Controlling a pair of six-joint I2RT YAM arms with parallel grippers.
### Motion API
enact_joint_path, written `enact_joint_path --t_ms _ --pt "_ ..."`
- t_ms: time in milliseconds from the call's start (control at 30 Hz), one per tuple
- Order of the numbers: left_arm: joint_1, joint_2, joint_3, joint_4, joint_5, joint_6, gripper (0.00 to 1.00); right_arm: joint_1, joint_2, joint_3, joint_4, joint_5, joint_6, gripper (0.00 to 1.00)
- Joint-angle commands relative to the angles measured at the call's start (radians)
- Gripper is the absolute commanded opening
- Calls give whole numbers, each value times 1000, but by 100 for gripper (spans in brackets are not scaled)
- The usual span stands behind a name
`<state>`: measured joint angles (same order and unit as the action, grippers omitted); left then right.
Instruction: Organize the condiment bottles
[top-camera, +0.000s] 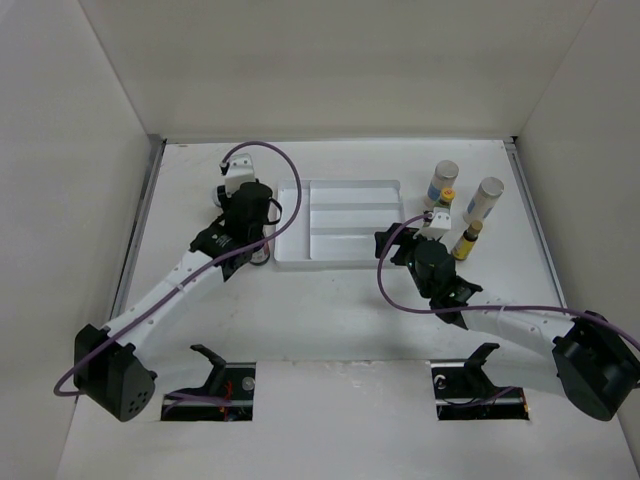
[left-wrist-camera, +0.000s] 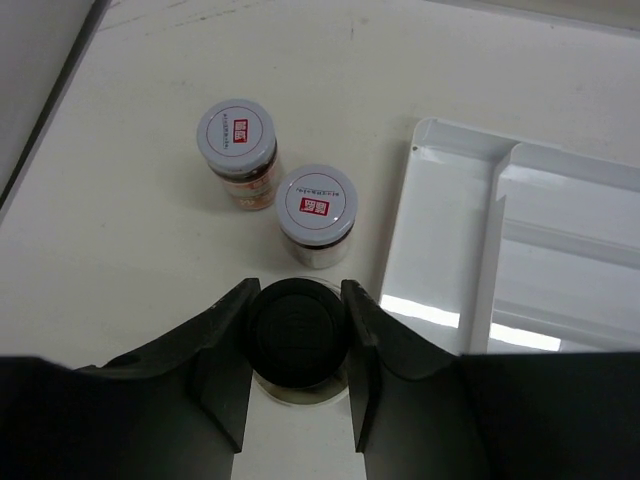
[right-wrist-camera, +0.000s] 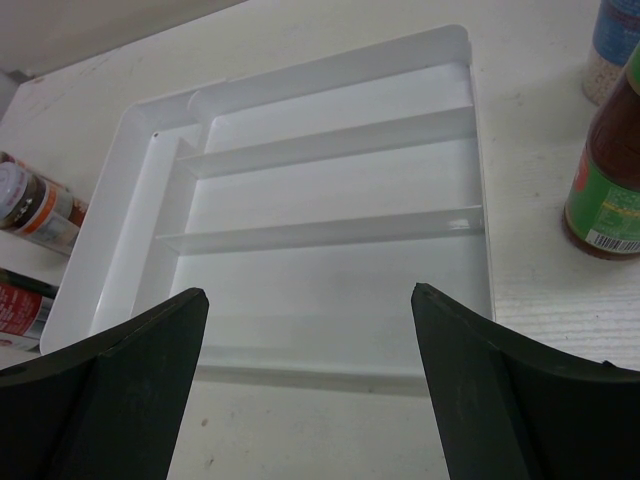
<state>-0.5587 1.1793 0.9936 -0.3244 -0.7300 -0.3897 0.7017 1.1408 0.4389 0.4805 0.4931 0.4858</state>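
My left gripper (left-wrist-camera: 298, 286) is shut on the black cap of the clear bottle (left-wrist-camera: 297, 335), which stands on the table left of the white tray (left-wrist-camera: 440, 220). Two short red-labelled jars (left-wrist-camera: 237, 150) (left-wrist-camera: 315, 208) stand just beyond it. In the top view this gripper (top-camera: 246, 206) hides the jars. My right gripper (right-wrist-camera: 310, 292) is open and empty, just before the tray's near edge (right-wrist-camera: 300, 350); in the top view it (top-camera: 402, 243) is at the tray's right. Two pale shakers (top-camera: 441, 182) (top-camera: 485, 198) and two yellow-capped dark bottles (top-camera: 447, 197) (top-camera: 467, 240) stand right of the tray (top-camera: 340, 185).
The tray has a long left compartment and stepped rows, with nothing in them. White walls close in the table on the left, the back and the right. In the right wrist view a green-labelled dark bottle (right-wrist-camera: 605, 190) is close on the right, and the jars (right-wrist-camera: 35, 205) show at the left edge.
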Motion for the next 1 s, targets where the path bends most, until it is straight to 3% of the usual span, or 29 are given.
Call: enact_joint_path --t_ms 0,300,500,700,967 --pt "3 -39 -19 48 -22 -11 26 6 -15 35 49 -10 -6 89" --pt "-8 -147 68 48 -69 28 19 8 0 41 49 -10 -6 89" --pt "-22 -135 180 61 -62 54 17 8 -13 34 53 -10 -1 89" --pt "-69 -25 299 113 -40 61 16 6 -24 31 52 -10 0 89" --pt "-36 235 453 246 50 66 16 3 -33 24 55 -10 2 89"
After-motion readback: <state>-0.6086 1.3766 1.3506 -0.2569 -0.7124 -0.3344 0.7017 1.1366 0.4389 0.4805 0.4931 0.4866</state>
